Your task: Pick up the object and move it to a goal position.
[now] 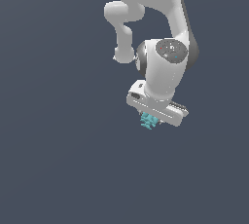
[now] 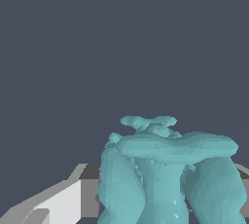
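The object (image 1: 148,121) is a tiny teal knobbly thing, just under the white hand of the arm in the exterior view. It fills the lower part of the wrist view (image 2: 165,174), close to the camera. My gripper (image 1: 150,119) sits right over it, with the fingers hidden behind the hand in the exterior view. In the wrist view one white and grey finger (image 2: 58,203) shows beside the object, with the other finger mostly hidden behind it. The object sits between the fingers; whether they press on it does not show.
A plain dark grey-blue ground (image 1: 58,159) fills both views. The white arm (image 1: 160,18) rises above the hand toward the top of the exterior view. No other objects show.
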`<move>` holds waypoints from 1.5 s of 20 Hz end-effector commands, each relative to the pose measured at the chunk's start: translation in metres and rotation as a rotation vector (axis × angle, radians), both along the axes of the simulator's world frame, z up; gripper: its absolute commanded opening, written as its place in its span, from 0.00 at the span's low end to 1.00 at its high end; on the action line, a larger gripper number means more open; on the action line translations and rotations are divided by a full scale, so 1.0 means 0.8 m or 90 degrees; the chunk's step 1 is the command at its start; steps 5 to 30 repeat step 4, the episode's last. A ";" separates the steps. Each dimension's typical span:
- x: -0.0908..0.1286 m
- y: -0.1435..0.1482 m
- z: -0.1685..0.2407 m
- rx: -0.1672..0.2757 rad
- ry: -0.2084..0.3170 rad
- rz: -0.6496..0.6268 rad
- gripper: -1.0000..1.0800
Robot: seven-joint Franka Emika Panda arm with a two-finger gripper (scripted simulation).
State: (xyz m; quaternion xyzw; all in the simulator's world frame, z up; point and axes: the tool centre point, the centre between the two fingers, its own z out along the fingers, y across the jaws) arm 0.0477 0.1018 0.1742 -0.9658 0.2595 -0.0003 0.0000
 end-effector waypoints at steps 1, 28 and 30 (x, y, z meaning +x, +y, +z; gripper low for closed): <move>0.004 0.001 0.002 0.000 0.000 0.000 0.00; 0.005 0.001 0.003 0.000 0.000 0.000 0.00; 0.005 0.001 0.003 0.000 0.000 0.000 0.00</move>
